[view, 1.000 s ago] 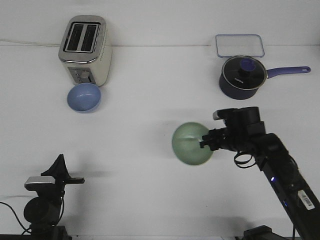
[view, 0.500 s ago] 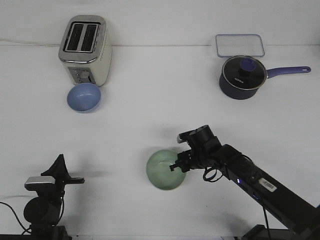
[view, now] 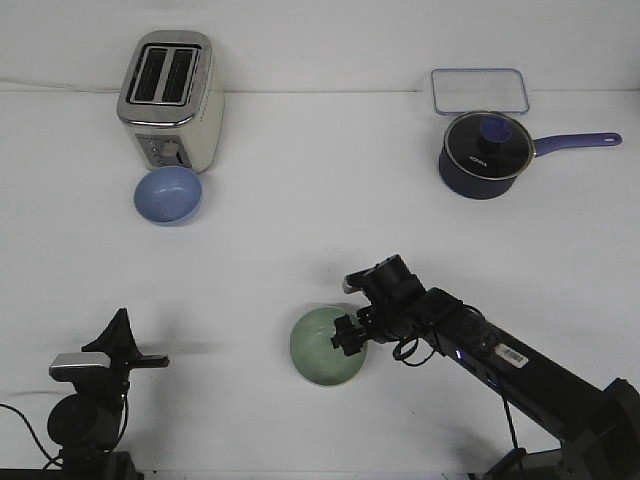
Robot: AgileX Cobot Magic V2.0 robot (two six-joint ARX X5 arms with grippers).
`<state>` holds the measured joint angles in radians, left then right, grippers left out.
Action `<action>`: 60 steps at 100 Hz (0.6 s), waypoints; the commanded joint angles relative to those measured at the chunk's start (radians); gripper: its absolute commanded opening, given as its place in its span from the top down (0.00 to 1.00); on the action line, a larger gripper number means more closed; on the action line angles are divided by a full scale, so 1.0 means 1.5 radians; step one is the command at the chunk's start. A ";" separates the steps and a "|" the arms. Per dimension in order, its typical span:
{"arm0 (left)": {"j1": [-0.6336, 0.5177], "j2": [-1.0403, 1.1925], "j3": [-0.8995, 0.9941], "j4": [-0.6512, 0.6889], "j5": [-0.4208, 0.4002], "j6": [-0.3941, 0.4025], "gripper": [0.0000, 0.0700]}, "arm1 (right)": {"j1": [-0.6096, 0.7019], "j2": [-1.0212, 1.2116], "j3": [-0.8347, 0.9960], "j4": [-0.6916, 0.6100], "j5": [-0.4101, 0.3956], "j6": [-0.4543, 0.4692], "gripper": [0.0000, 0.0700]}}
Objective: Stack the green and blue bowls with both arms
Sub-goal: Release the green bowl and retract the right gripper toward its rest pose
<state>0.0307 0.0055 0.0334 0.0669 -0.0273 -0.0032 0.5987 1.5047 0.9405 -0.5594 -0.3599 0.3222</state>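
Observation:
The pale green bowl (view: 322,347) is at the front middle of the table, low over it or resting on it; I cannot tell which. My right gripper (view: 347,337) is opening at its right rim, with the arm reaching in from the lower right. The light blue bowl (view: 168,194) sits upright and empty at the back left, just in front of the toaster. My left gripper (view: 117,335) is parked at the front left corner, pointing horizontally with its fingers together, holding nothing and far from both bowls.
A cream toaster (view: 170,100) stands at the back left, touching or nearly touching the blue bowl. A dark navy saucepan (view: 485,152) with a glass lid and a clear rectangular container lid (view: 479,90) are at the back right.
My right arm carried the green bowl from the middle right down and left toward the front middle. In the last half second it moved only slightly. The left arm has not moved.

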 commanded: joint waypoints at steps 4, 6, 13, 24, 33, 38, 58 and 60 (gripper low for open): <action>0.002 -0.001 -0.013 0.007 -0.002 -0.006 0.98 | -0.005 -0.027 0.023 0.004 -0.002 -0.025 0.32; 0.002 -0.001 -0.013 0.007 -0.002 -0.006 0.98 | -0.010 -0.039 0.027 0.003 -0.002 -0.027 0.32; 0.002 -0.001 -0.013 0.007 -0.002 -0.006 0.98 | -0.026 -0.074 0.038 0.002 -0.001 -0.035 0.32; 0.002 -0.001 -0.013 0.007 -0.002 -0.006 0.98 | -0.073 -0.147 0.059 0.001 0.018 -0.048 0.31; 0.002 -0.001 -0.013 0.007 -0.002 -0.006 0.98 | -0.115 -0.201 0.069 0.008 0.045 -0.070 0.31; 0.002 -0.001 -0.013 0.007 -0.002 -0.006 0.98 | -0.144 -0.236 0.069 0.022 0.068 -0.087 0.31; 0.002 -0.001 -0.013 0.007 -0.001 -0.006 0.98 | -0.251 -0.334 0.068 0.038 0.109 -0.154 0.31; 0.002 -0.001 -0.013 0.007 -0.001 -0.006 0.98 | -0.260 -0.341 0.068 0.038 0.108 -0.160 0.32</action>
<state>0.0307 0.0055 0.0334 0.0669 -0.0269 -0.0032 0.2367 1.0088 1.0328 -0.5091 -0.1993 0.1490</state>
